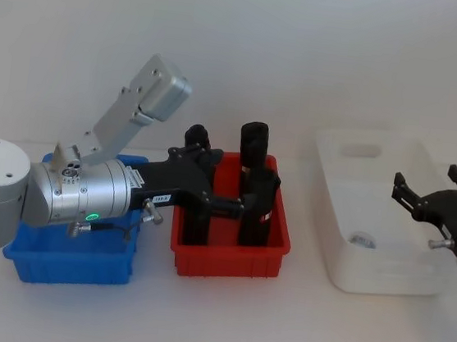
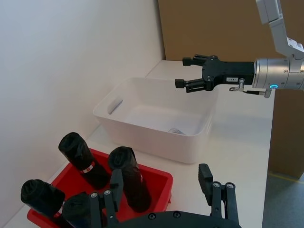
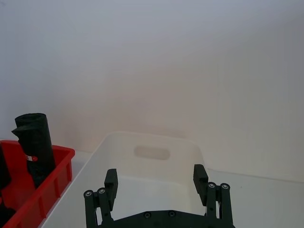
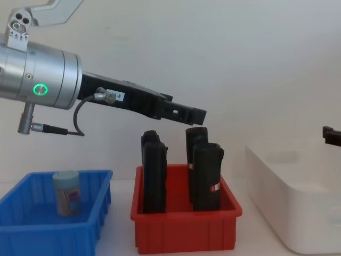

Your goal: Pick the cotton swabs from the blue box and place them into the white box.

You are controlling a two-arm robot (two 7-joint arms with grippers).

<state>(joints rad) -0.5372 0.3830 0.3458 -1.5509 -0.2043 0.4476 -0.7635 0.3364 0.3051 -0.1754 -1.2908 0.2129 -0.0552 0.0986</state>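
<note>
One cotton swabs jar [image 4: 67, 193] with a pale blue lid stands upright in the blue box [image 4: 53, 229], which sits at the left [image 1: 77, 268]. Another jar [image 1: 361, 240] lies inside the white box [image 1: 382, 275] at the right, also seen as a small jar [image 2: 176, 130] in the white box [image 2: 152, 130]. My left gripper [image 1: 229, 183] reaches out from above the blue box and hangs open and empty over the red bin [image 4: 186, 114] [image 2: 159, 185]. My right gripper [image 1: 424, 195] hovers open and empty over the white box's right side [image 2: 190, 72] [image 3: 155, 183].
A red bin [image 1: 232, 250] between the two boxes holds several tall black rolls [image 4: 208, 176] with red marks, standing upright just under my left gripper. A plain wall runs close behind the table. Bare tabletop lies in front of the boxes.
</note>
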